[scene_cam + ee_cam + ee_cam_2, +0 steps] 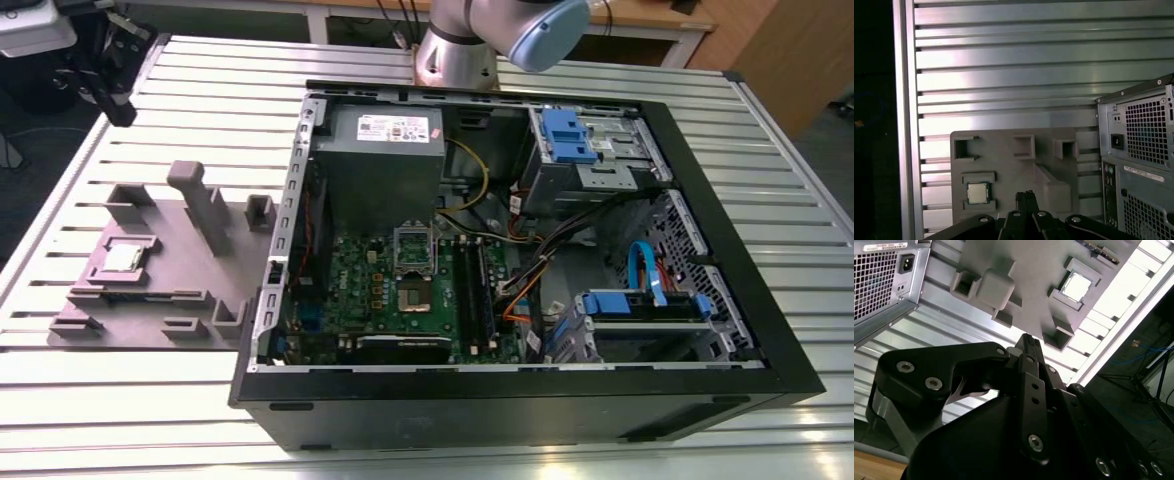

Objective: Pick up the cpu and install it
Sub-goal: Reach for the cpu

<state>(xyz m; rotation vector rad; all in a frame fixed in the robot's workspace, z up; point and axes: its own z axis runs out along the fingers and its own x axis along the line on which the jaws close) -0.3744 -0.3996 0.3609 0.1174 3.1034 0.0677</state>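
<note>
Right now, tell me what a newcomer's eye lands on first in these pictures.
The open black computer case lying on the slatted aluminium table dominates the exterior view, its green motherboard exposed. At that view's left, the small silvery square cpu sits in a recess of a grey blocky holder. In the first wrist view the black gripper points toward that holder, jaws together and empty.

The exterior view looks steeply down into the computer case (534,410); both wrist views share the grey holder (1044,295) (1009,175).
</note>
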